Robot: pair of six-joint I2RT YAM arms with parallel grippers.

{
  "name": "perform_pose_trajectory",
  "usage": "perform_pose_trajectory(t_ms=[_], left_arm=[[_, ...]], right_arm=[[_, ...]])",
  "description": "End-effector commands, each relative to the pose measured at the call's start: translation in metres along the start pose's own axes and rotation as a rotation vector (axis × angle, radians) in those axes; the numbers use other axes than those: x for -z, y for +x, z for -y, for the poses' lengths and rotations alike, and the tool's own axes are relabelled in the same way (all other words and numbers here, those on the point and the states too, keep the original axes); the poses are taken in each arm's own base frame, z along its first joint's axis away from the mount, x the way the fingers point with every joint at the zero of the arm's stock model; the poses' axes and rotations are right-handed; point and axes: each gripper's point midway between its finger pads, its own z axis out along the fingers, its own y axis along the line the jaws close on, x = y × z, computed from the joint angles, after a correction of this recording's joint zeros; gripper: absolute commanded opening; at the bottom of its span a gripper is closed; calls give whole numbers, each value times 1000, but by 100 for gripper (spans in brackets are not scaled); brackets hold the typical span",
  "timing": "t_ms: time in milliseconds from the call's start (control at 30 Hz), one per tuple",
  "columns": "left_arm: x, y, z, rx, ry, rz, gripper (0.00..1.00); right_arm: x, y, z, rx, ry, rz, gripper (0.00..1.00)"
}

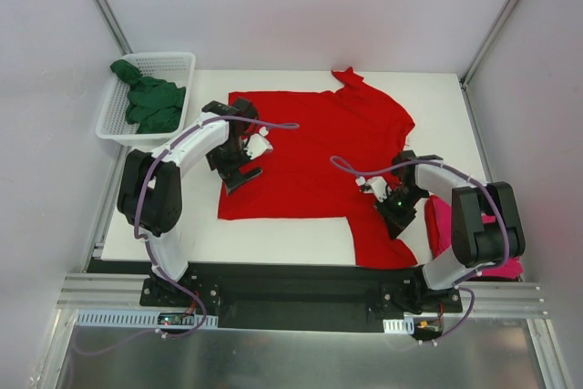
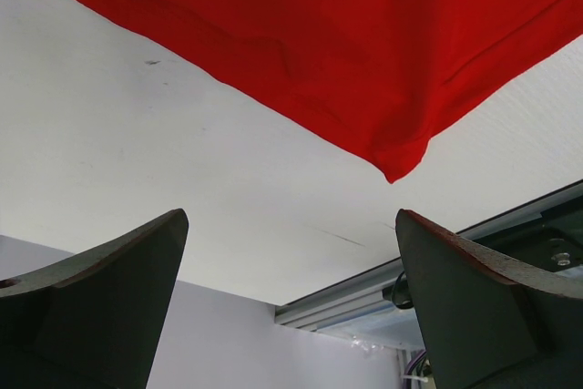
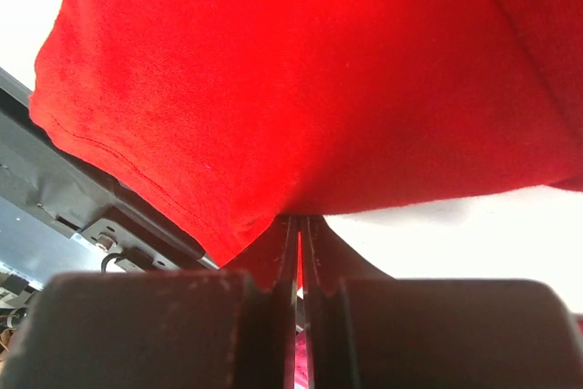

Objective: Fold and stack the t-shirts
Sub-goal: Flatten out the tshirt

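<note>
**Top external view: red t-shirt spread flat, right claw clamped on its edge**

We note the red t-shirt (image 1: 310,148) lying open across the middle of the white bench (image 1: 273,236), one sleeve reaching toward the upper centre of the frame and a flap running down to the lower right.

Right wrist view: the right claw (image 3: 299,225) has its fingers pressed together with a sliver of red cloth pinched between them. The fabric drapes up and away from the tips.

Left wrist view: the left claw (image 2: 291,216) stands spread wide and holds nothing. We see bare bench between its fingers and a corner of the red cloth in the frame above them. In the top view it sits at the shirt's left edge.

Green t-shirt (image 1: 150,102): bunched in the white mesh basket (image 1: 173,58), upper left. Pink t-shirt (image 1: 441,225): lower right, just beside the red flap and partly hidden by the right arm.
</note>
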Motion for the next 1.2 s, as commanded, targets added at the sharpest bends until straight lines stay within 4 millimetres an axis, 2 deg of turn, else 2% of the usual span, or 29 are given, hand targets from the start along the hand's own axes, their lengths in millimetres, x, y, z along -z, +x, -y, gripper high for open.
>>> perform_pose_trajectory(t_ms=[0,233,467,700,1167], left_arm=[[6,1,5,-11,5,-11,99],[7,1,4,-17,2,-7,99],[8,-1,4,-18,3,0,99],[8,-2,5,-18,8,7,99],[10,1,7,-24,5,12,99]], right_arm=[[-4,15,-12,-9,-39,-55,1],[6,33,-14,33,-14,-122,1],[15,43,-13,61,26,-143,1],[24,34,3,47,156,-81,1],[12,53,14,25,200,-178,1]])
